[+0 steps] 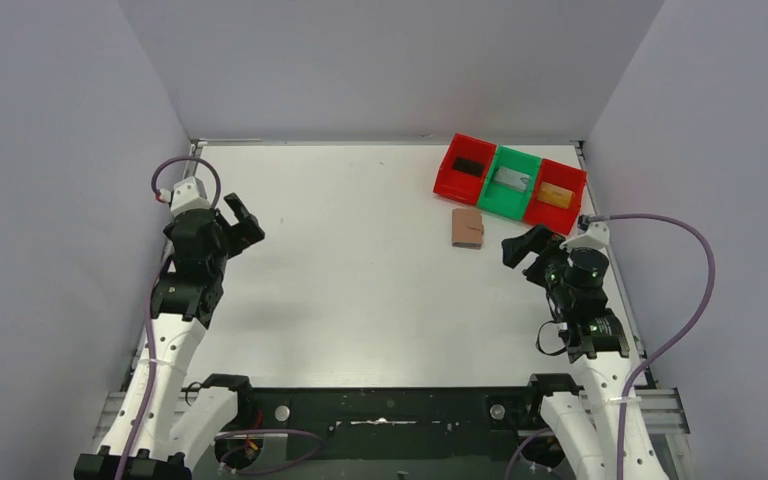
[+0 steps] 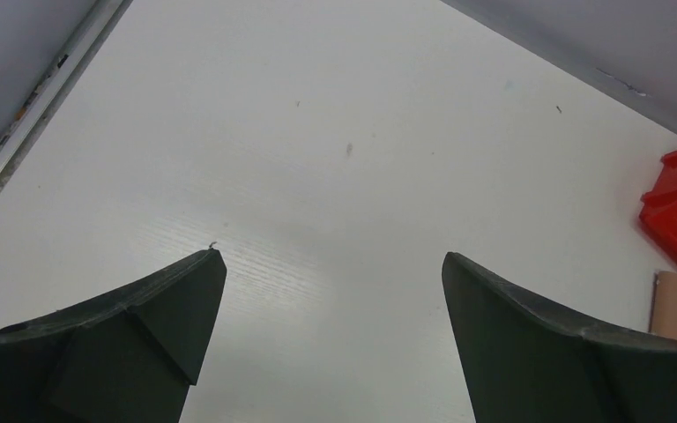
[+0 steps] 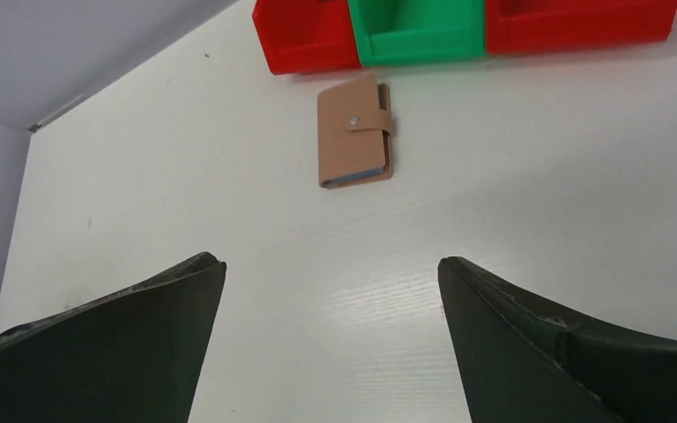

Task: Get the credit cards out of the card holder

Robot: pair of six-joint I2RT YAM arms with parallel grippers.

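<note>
Right tool is wide open with nothing in it, hovering off the table. The card holder lies straight ahead of it, flat on the table, apart from the tips and just short of the bins. It's folded shut, with the strap tab wrapped over the edge and the snap done up. A thin pale blue edge shows at the end nearest the tool. Beyond the holder is a row of three bins: red bin, green bin, second red bin. The top view shows one card per bin: black card, silver-grey card, gold-orange card. Left tool is also wide open and empty, over bare table, with the holder far off to its right. My read is that nothing is in hand, so this is either the end state or a setup pose. I can't tell whether any cards are inside the closed holder. If there are, the right tool is the one in reach. It would need to close in, pin the holder, pop the strap tab, fold the holder open and then pinch a card edge. Thin flat cards on a slick table will likely slide, so the second tool should brace the holder.
</note>
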